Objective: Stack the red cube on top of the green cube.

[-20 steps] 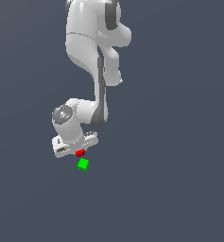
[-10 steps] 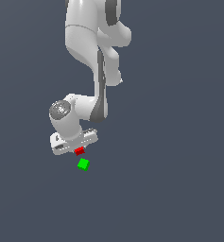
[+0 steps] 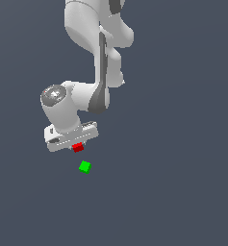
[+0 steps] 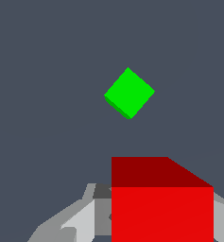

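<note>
The red cube (image 3: 77, 147) sits between the fingers of my gripper (image 3: 76, 145), which is shut on it and holds it off the floor. The green cube (image 3: 85, 166) lies on the dark floor, just below and slightly to the exterior view's right of the red cube, apart from it. In the wrist view the red cube (image 4: 160, 203) fills the space between the grey fingers (image 4: 78, 221), and the green cube (image 4: 129, 92) lies beyond it, turned like a diamond.
The white arm (image 3: 98, 43) rises above the gripper toward the top of the exterior view. The floor (image 3: 183, 182) is plain dark grey with no other objects in view.
My gripper has risen a little with the red cube and shifted slightly to the exterior view's left. The gap to the green cube has grown. The green cube has not moved.
</note>
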`<control>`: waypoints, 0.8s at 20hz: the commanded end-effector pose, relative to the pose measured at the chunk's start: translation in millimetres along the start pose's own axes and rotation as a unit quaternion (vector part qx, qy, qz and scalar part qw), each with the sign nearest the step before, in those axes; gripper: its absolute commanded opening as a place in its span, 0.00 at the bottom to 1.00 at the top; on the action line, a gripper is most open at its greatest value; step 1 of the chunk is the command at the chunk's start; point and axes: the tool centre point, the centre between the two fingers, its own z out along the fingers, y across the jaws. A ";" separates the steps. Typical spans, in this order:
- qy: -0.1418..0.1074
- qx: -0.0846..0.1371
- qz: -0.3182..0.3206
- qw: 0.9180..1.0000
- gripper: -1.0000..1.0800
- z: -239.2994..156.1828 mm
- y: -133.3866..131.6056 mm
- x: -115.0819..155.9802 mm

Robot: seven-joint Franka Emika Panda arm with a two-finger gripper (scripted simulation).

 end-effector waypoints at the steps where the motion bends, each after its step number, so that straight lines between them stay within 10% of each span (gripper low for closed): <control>1: 0.000 0.000 0.000 1.000 0.00 -9.5 0.0 0.0; 16: 0.000 0.000 0.000 1.000 0.00 1.0 -0.2 18.8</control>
